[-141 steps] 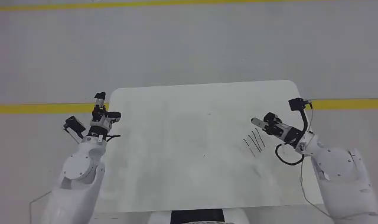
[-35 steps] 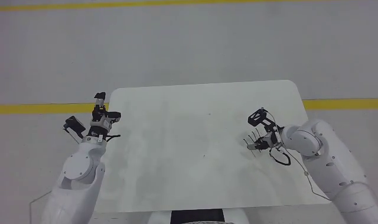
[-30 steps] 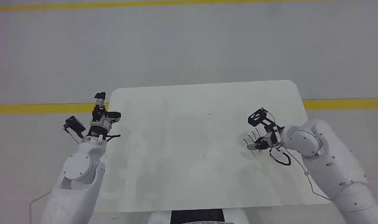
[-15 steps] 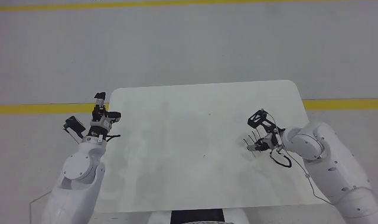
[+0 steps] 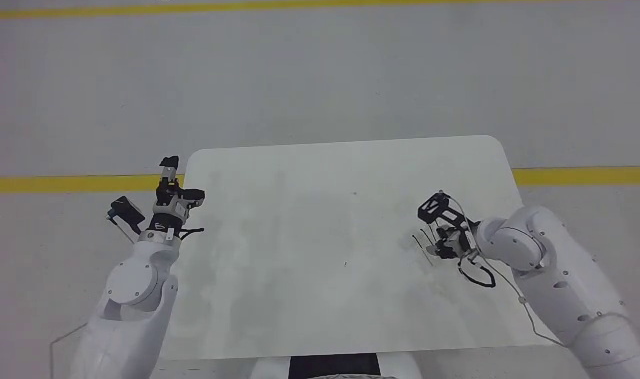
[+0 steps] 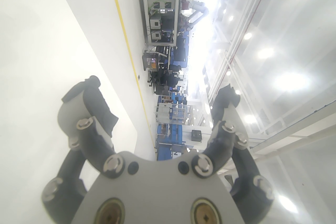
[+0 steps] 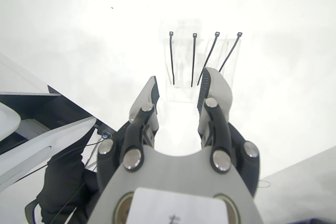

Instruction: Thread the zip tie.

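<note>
Seeing four black zip ties [image 7: 193,59] lying side by side on the white table [image 5: 300,229], toward its right side, with their heads pointing away from my right gripper [image 7: 181,79]. They seem to lie on a faint clear sheet [image 7: 181,96], hard to make out. Right gripper is low over the tail ends, jaws spread, nothing between them. One ribbed finger [image 7: 203,86] covers the tail of the fourth tie; can't tell if it touches. No tie is threaded, all lie straight. Left gripper [image 6: 160,88] is off by the table's left edge, well apart from the ties, jaws spread wide and empty.
</note>
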You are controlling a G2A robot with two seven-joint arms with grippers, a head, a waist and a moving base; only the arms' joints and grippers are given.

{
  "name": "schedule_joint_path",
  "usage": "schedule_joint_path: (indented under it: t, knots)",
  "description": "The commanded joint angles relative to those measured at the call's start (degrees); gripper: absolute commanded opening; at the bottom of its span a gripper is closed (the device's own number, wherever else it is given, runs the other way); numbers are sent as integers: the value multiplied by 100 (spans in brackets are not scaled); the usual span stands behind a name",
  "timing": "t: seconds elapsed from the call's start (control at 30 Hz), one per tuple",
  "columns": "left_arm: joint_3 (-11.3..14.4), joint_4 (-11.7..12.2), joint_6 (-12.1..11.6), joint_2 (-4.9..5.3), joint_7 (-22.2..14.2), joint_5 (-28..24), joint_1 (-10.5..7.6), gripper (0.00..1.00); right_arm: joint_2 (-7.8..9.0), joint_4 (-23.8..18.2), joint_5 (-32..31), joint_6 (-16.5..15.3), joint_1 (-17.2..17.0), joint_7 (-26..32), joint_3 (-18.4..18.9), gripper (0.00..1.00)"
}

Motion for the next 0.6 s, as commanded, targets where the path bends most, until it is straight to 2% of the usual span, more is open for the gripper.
schedule_joint_path:
  t: [0.0, 0.27, 0.57]
  knots:
    - [0, 0, 0, 0, 0, 0, 0, 100, 3, 96, -5, 0, 66, -29, -80, 31]
    - [0, 0, 0, 0, 0, 0, 0, 100, 2, 502, 1, 0, 348, -284, -418, 23]
    - [0, 0, 0, 0, 0, 0, 0, 100, 15, 736, -20, 0, 533, -480, -678, 21]
